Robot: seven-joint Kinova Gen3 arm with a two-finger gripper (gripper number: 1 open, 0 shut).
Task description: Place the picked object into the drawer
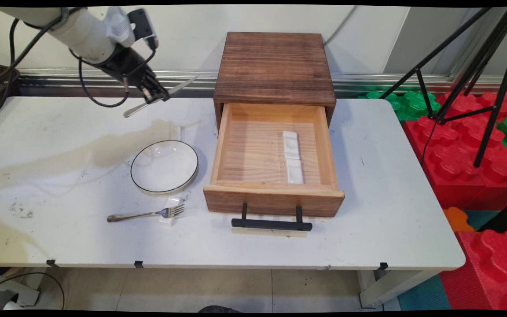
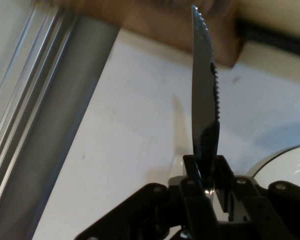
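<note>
One gripper [image 1: 156, 93] raised at the table's [image 1: 390, 211] ten o'clock corner, jaws pinched on a serrated knife [image 1: 159, 97] at mid-length, blade toward the wooden drawer box [image 1: 274, 70]. Plate [image 1: 164, 166] below at five o'clock, fork [image 1: 145, 215] beyond. Knife handle hidden in hand view; plate cut off there at the right edge.

No readable text, label or number anywhere.

Serrated steel knife [image 1: 161, 97] – tilted, aloft – in gripper [image 1: 159, 94]
</note>
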